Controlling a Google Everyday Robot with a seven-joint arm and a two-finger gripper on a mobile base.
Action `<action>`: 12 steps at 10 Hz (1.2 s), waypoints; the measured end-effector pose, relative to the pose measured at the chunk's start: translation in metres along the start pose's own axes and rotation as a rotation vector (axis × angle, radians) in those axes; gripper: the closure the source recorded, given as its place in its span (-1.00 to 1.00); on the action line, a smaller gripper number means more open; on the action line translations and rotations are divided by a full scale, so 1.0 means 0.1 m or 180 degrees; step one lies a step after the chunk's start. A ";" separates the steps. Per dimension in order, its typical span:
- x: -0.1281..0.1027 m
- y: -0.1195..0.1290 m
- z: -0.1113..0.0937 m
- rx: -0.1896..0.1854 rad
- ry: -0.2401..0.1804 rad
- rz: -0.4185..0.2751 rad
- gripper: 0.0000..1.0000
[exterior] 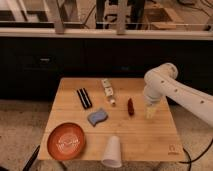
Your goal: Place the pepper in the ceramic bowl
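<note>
The dark red pepper lies on the wooden table, right of centre. The orange-red ceramic bowl with a pale line pattern sits at the table's front left corner. My gripper hangs from the white arm and points down just right of the pepper, close to the table top, with nothing seen in it.
A black rectangular bar lies at the back left. A small white-labelled bottle lies at the back centre. A blue-grey sponge lies in the middle. A white plastic cup lies on its side at the front edge.
</note>
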 end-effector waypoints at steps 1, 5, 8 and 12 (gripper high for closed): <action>-0.04 -0.05 0.04 -0.0008 -0.0002 -0.0026 -0.60; -0.04 -0.12 0.26 -0.0054 -0.0029 -0.0097 -0.60; -0.06 -0.15 0.37 -0.0069 -0.0080 -0.0137 -0.60; -0.07 -0.17 0.49 -0.0059 -0.0113 -0.0188 -0.60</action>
